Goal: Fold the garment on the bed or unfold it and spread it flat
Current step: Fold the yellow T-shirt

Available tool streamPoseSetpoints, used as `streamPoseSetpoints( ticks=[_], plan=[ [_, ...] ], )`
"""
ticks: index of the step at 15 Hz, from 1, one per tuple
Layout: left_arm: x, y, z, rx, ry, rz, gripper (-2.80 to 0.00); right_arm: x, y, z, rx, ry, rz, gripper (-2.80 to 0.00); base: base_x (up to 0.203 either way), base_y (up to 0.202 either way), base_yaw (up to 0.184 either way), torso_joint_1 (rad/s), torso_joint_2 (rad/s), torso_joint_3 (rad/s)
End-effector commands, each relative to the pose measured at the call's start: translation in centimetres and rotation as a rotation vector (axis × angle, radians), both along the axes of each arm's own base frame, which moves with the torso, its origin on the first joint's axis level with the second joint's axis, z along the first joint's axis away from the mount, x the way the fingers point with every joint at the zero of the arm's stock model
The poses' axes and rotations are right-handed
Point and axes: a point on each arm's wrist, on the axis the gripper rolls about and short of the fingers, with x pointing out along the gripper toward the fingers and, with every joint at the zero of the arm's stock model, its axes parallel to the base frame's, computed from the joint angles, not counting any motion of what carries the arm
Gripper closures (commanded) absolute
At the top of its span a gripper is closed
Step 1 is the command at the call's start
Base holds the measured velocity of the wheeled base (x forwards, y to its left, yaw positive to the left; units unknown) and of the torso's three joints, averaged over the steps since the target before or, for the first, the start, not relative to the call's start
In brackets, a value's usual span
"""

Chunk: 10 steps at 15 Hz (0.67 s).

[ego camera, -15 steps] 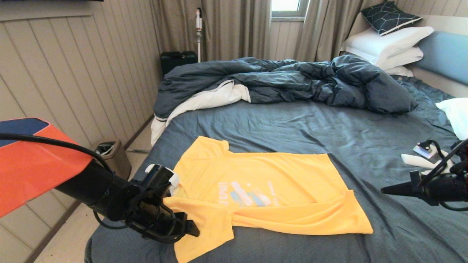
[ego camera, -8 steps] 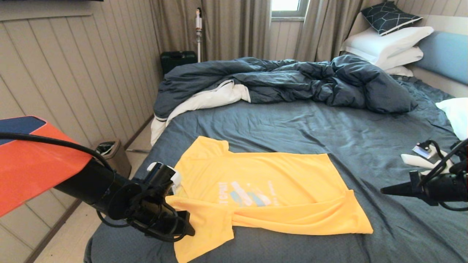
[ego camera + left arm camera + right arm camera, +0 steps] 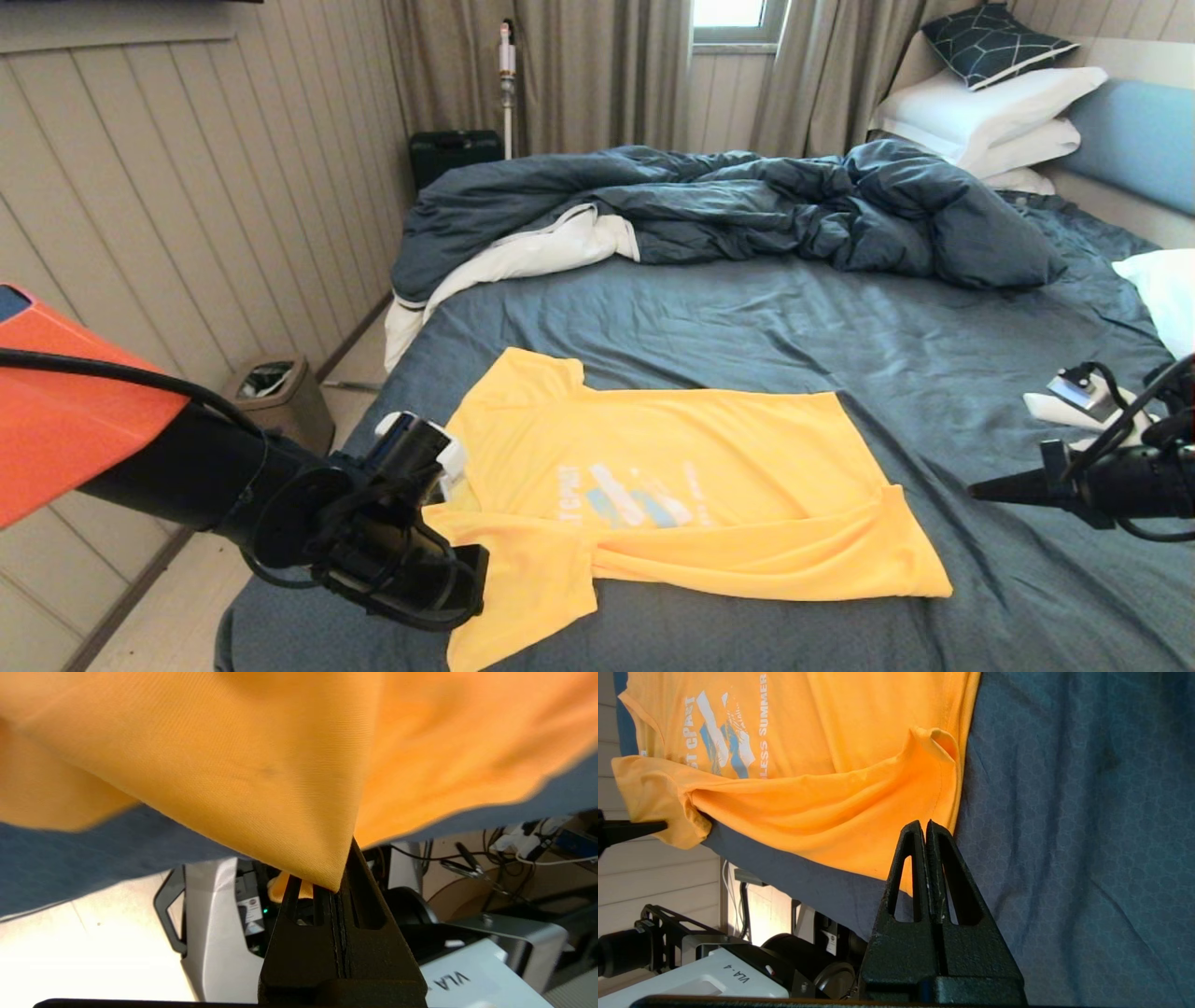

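The yellow T-shirt (image 3: 672, 485) lies on the near part of the bed (image 3: 747, 317), its lower side folded over the chest print. The left gripper (image 3: 334, 889) is closed on a corner of the shirt at the near left edge. The right gripper (image 3: 924, 828) is closed, holds nothing and hangs above the sheet beside the shirt's hem.

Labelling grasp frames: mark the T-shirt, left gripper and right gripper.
T-shirt (image 3: 709, 448): head view, flat chest panel.
Left gripper (image 3: 337, 891): left wrist view, fingertips clamping a shirt corner.
Right gripper (image 3: 925, 826): right wrist view, shut tips.
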Motion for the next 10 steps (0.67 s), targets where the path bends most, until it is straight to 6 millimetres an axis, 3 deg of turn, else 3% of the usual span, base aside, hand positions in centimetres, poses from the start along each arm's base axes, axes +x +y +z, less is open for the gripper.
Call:
streamPoseSetpoints(
  ticks=[1, 4, 10],
  plan=[
    [-0.4, 0.1, 1.6, -0.025, -0.039, -0.001, 0.00, 0.1, 0.0, -0.2, 0.007, 0.006, 0.005, 0.00, 0.000, 0.000, 0.000, 0.000, 0.00, 0.000],
    [0.6, -0.3, 2.9, -0.048, -0.078, 0.006, 0.00, 0.3, 0.0, -0.6, 0.013, 0.017, 0.007, 0.00, 0.000, 0.000, 0.000, 0.000, 0.00, 0.000],
    [5.8, 1.2, 3.7, -0.104, -0.144, 0.101, 0.00, 0.4, 0.1, -0.8, 0.017, 0.026, 0.008, 0.00, 0.000, 0.000, 0.000, 0.000, 0.00, 0.000]
  ],
)
